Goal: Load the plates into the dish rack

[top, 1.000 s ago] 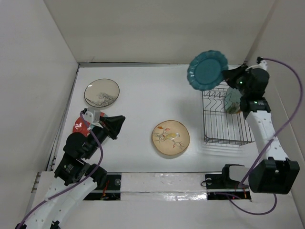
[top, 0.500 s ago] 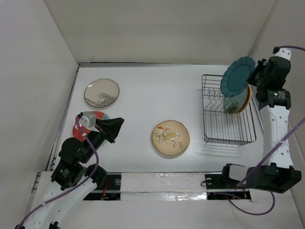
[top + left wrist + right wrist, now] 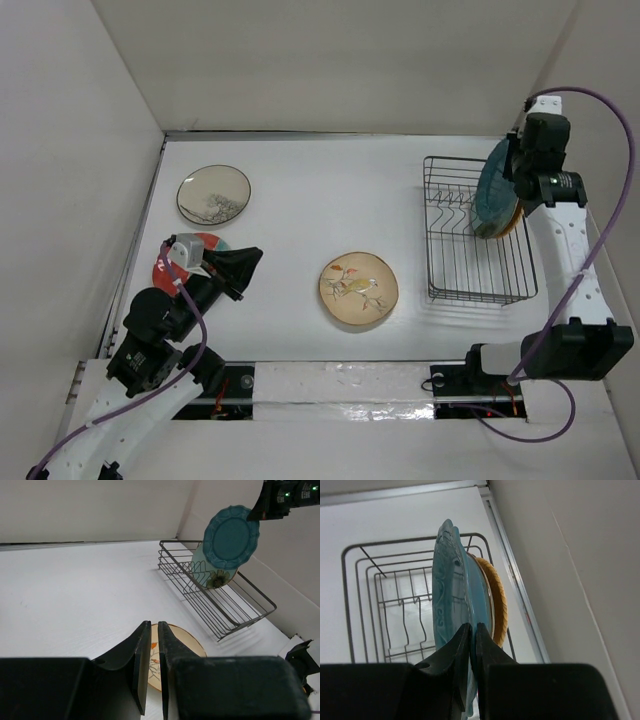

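Two plates, pale aqua [image 3: 212,575] and orange [image 3: 499,605], stand on edge at the far end of the dish rack [image 3: 480,297] as my right gripper [image 3: 471,627] holds a third, the dark teal plate [image 3: 447,590], alongside them. My right jaws are pinched tight on the teal plate's rim. They hold it upright and parallel to its neighbours so that, by my reckoning, it can drop between the tines of the next free slot. From the left wrist view it sits higher than the aqua plate, so I judge it not yet seated. Whether its lower edge touches the wires I cannot tell. Across the table, my left gripper [image 3: 154,630] hangs with jaws all but closed on nothing, near the red plate [image 3: 160,270], which its arm partly hides and which is likely the next pick. The cream speckled plate [image 3: 213,194] lies flat toward the far-left corner and the tan floral plate [image 3: 358,286] in the middle, both well apart from the rack, awaiting loading.
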Action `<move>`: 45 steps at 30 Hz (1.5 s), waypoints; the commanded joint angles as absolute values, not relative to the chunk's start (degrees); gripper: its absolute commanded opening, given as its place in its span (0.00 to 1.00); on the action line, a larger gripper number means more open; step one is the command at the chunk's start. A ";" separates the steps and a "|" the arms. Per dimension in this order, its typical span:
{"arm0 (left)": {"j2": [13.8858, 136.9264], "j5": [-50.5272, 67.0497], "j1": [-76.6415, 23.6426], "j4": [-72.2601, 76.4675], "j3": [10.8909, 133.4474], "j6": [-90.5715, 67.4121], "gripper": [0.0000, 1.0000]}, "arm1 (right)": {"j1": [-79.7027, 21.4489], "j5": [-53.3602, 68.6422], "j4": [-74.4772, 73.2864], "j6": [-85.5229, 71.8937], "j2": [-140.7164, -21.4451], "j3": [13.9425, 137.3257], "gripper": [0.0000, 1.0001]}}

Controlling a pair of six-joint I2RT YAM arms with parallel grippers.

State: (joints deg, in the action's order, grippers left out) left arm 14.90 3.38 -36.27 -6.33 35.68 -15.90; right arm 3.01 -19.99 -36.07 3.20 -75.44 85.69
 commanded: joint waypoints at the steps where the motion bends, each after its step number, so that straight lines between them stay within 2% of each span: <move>1: 15.21 3.69 -36.56 -3.87 37.18 -15.47 0.09 | 0.27 -25.05 -27.33 9.31 -75.84 90.44 0.00; 8: 15.20 3.34 -36.56 -4.04 37.27 -15.47 0.09 | -0.97 -29.53 -26.19 12.30 -77.96 88.33 0.00; 14: 15.64 3.43 -36.56 -3.96 37.27 -15.47 0.09 | -0.97 -32.51 -26.37 12.56 -77.96 91.23 0.00; 36: 17.05 2.81 -37.62 -4.13 37.44 -15.12 0.09 | -0.97 -22.50 -22.50 4.84 -82.18 77.08 0.00; 38: 16.96 2.90 -37.62 -4.04 37.35 -15.12 0.10 | -0.97 -22.15 -22.94 2.74 -82.44 76.38 0.08; 41: 16.96 3.16 -37.62 -4.13 37.35 -15.29 0.11 | -1.49 -21.53 -23.47 -2.00 -81.83 75.06 0.42; 42: 16.96 3.25 -37.62 -4.22 37.35 -15.29 0.11 | -1.49 -21.79 -23.47 -4.02 -81.39 74.71 0.59; 45: 18.28 3.52 -37.62 -4.13 37.53 -15.03 0.13 | -1.49 -23.19 -23.64 -7.54 -79.63 75.40 0.78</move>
State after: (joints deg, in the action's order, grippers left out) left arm 16.75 2.92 -37.41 -6.31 35.68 -15.51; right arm -0.91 -22.11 -27.40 -1.63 -82.81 74.87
